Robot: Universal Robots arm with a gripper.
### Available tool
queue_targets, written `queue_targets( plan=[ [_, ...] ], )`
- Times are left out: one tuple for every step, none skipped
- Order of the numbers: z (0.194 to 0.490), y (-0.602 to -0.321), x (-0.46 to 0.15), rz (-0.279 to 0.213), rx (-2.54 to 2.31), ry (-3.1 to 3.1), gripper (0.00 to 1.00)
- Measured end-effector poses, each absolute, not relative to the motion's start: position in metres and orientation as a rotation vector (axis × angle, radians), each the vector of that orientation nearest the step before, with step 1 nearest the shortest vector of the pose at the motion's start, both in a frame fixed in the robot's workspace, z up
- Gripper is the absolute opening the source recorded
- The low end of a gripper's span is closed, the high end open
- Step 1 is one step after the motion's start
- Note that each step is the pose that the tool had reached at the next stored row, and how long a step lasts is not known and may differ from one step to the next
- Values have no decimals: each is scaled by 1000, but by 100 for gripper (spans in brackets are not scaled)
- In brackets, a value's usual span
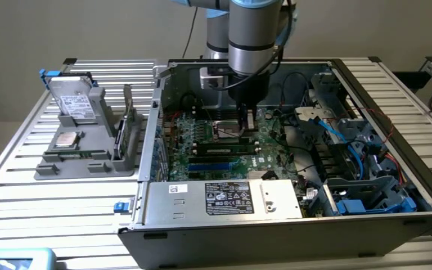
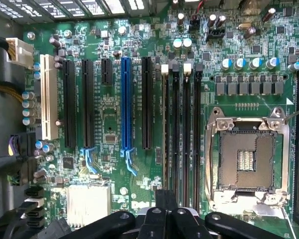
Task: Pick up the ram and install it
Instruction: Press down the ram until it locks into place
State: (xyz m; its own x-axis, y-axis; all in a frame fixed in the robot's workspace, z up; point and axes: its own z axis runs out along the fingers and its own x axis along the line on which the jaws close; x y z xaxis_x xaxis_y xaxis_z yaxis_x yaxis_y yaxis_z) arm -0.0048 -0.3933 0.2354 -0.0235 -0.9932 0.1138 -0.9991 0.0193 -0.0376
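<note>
The ram (image 1: 227,151) shows in the exterior view as a thin dark stick with a small pale label. It stands seated along one of the motherboard's memory slots, just in front of the CPU socket (image 1: 227,130). My gripper (image 1: 248,124) hangs straight down over the socket's edge, a little behind the ram and apart from it. In the wrist view the black fingers (image 2: 154,221) are pressed together with nothing between them. They hover above the row of long black memory slots (image 2: 182,129). I cannot tell the stick from the slots there.
The open computer case (image 1: 426,216) rests on a slatted metal table, with a power supply (image 1: 224,199) at its front and blue cables (image 1: 336,132) at the exterior view's right. A grey parts tray (image 1: 88,166) outside holds a hard drive (image 1: 73,104) and an upright green board (image 1: 131,132).
</note>
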Motion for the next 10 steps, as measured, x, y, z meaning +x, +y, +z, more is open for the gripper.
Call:
queue_targets(
  plan=[
    [236,-393,-8,165,2156,-2203,11],
    [236,-394,-11,165,2156,-2203,11],
    [236,-394,-15,165,2156,-2203,11],
    [236,-394,-18,165,2156,-2203,11],
    [236,-394,-22,165,2156,-2203,11],
    [236,-394,-25,165,2156,-2203,11],
    [236,-394,-29,165,2156,-2203,11],
    [236,-394,-32,164,2156,-2203,11],
    [236,-394,-36,164,2156,-2203,11],
    [236,-394,-39,163,2156,-2203,11]
  ],
)
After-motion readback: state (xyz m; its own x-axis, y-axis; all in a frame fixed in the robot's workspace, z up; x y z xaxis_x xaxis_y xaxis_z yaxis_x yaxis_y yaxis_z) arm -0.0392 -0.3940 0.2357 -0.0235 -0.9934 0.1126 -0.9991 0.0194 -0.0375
